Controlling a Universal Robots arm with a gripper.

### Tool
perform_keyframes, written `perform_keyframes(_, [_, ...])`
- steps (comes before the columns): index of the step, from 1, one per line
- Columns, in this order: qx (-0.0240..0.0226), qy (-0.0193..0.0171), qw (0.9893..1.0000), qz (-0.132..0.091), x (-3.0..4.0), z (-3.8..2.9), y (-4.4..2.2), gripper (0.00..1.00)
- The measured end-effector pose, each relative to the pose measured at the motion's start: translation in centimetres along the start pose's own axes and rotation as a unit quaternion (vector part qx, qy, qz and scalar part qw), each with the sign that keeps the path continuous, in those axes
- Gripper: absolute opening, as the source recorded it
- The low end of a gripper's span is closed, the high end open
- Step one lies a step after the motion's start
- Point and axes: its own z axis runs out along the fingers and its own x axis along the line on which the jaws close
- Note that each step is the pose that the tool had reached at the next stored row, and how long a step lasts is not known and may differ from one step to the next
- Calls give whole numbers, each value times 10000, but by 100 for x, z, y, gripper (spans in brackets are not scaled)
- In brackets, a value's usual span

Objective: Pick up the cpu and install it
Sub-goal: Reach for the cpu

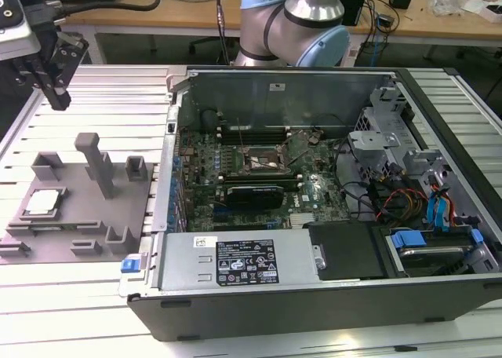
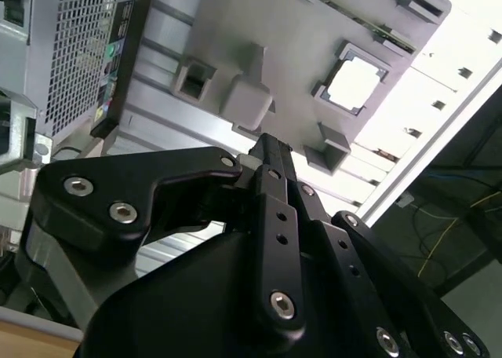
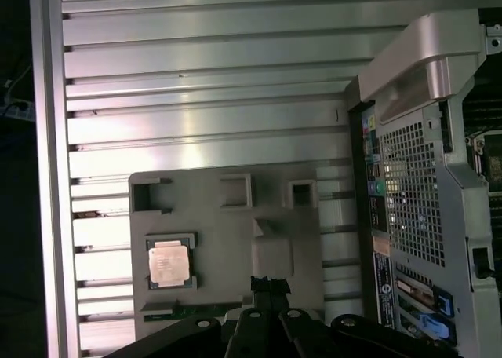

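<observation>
The cpu (image 1: 43, 203) lies flat with its silvery top up in a square pocket of the grey fixture plate (image 1: 78, 213), at the exterior view's left. My gripper (image 1: 57, 97) hangs well above the slotted table, over the plate and apart from the chip. Its black fingers are together with nothing between them. In both wrist views the cpu (image 2: 354, 83) (image 3: 169, 264) sits off to one side of the gripper (image 2: 271, 147) (image 3: 269, 283). The motherboard socket (image 1: 263, 163) stands in the middle of the open computer case (image 1: 314, 303).
A tall grey post (image 1: 98, 166) and several low blocks rise from the fixture plate. The arm's base (image 1: 294, 20) stands behind the case. Inside the case are a power supply (image 1: 243, 260) and a drive cage (image 1: 392, 138) with cables.
</observation>
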Motion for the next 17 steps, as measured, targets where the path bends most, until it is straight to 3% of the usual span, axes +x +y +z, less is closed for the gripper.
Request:
perform_keyframes(5, [1,0,10000,0,142,39,-12,11])
perform_keyframes(17, [1,1,10000,0,309,209,-64,11])
